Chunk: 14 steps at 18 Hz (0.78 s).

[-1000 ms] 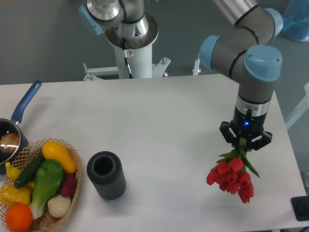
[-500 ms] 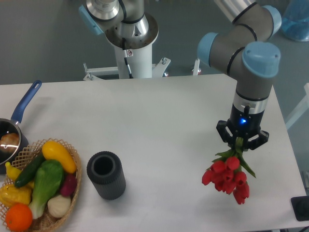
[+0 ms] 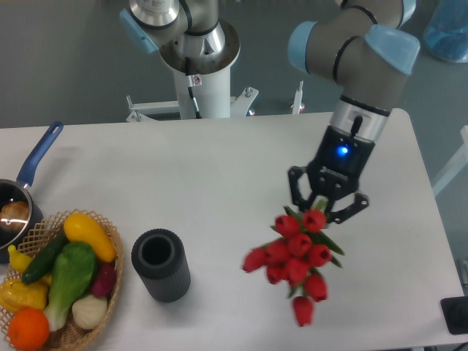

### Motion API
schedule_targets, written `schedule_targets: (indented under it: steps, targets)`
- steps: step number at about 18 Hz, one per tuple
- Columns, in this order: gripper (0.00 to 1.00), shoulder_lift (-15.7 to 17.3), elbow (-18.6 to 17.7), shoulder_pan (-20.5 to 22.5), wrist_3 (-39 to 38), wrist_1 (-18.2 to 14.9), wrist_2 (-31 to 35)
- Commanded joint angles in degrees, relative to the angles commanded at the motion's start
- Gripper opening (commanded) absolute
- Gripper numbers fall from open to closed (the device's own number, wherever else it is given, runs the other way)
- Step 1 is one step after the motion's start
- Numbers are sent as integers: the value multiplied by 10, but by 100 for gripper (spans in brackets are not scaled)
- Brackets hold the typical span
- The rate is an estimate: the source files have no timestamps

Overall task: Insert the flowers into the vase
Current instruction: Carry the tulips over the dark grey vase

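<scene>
The fingers [image 3: 327, 202] are pinching the green stems of the flowers [image 3: 295, 252]. The red buds hang just below the fingers, up in the air over the table [image 3: 219, 168]. The vase [image 3: 161, 265] stands far off to the left of the fingers, with its round mouth open at the top.

The flowers look light and soft. The buds will likely flop and sway when the arm moves. The bunch looks wider than the vase, so the buds may bump the rim. The stems are the best place to hold, because they are thin and bunched together. Squeezing the buds could crush them.
</scene>
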Motion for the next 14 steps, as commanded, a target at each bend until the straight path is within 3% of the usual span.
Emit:
schedule_targets:
  steps: [7,14]
  targets:
    - [0,-2,-5,-23,6,26,-177]
    - [0,-39,4,-69,47,36,-227]
